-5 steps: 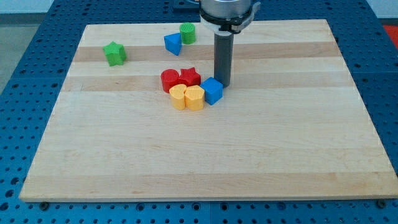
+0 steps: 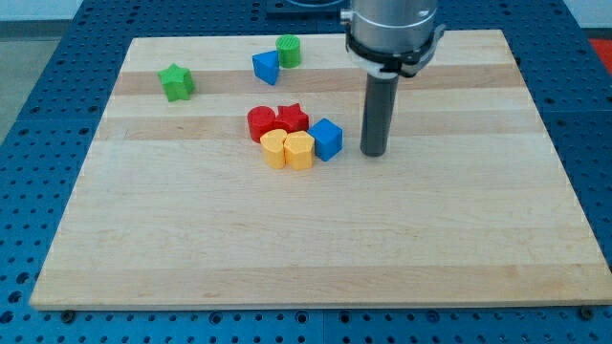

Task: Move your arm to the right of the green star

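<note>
My tip [image 2: 374, 154] rests on the board, rod upright.

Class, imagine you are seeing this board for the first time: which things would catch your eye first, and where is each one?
First comes the dark rod, my tip resting on the board just to the view's right of the blue cube. Next is the tight cluster at the centre: two red blocks above two yellow blocks, with the blue cube beside them. The green star sits alone at the view's upper left, far from my tip.

Pale matt wooden board [image 2: 316, 229] with visible grain lies on blue perforated metal-looking table [image 2: 29, 191]; smooth plastic-looking green star [image 2: 176, 82].
</note>
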